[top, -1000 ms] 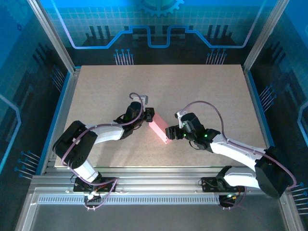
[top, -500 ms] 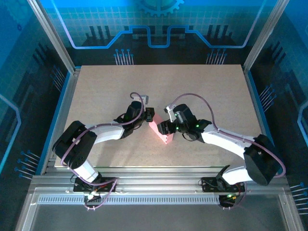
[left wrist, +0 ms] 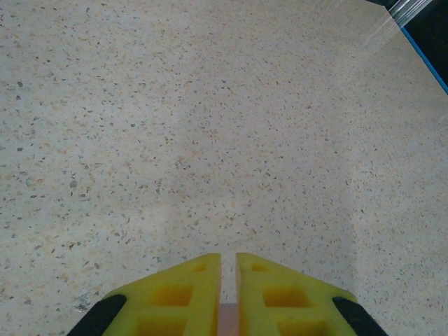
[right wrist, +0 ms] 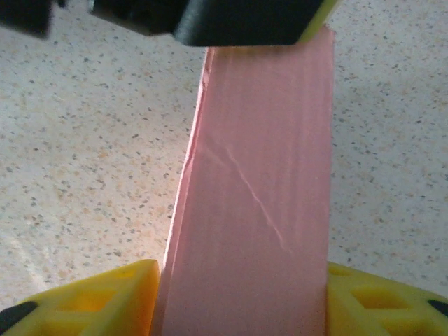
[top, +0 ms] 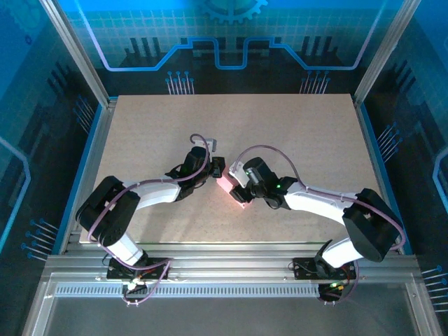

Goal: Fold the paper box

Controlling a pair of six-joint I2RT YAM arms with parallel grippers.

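The paper box (top: 230,189) is a folded, flat pink rectangle lying slantwise mid-table between both arms. My left gripper (top: 219,169) pinches its far end; in the left wrist view the yellow fingers (left wrist: 189,294) stand almost together around a thin pink strip of the box (left wrist: 227,319). My right gripper (top: 240,190) grips the near end. In the right wrist view the box (right wrist: 259,189) runs up the middle with a faint diagonal crease. A yellow finger (right wrist: 112,297) presses each long side. The left gripper's dark body (right wrist: 231,17) covers the box's far end.
The speckled beige table (top: 280,126) lies bare around the box. Metal frame rails and blue panels border it on the left, right and back. Both arms' cables loop above their wrists.
My right arm has swung left, up to the box, and its fingers have closed in on the box's sides. The left gripper has stayed on the far end.
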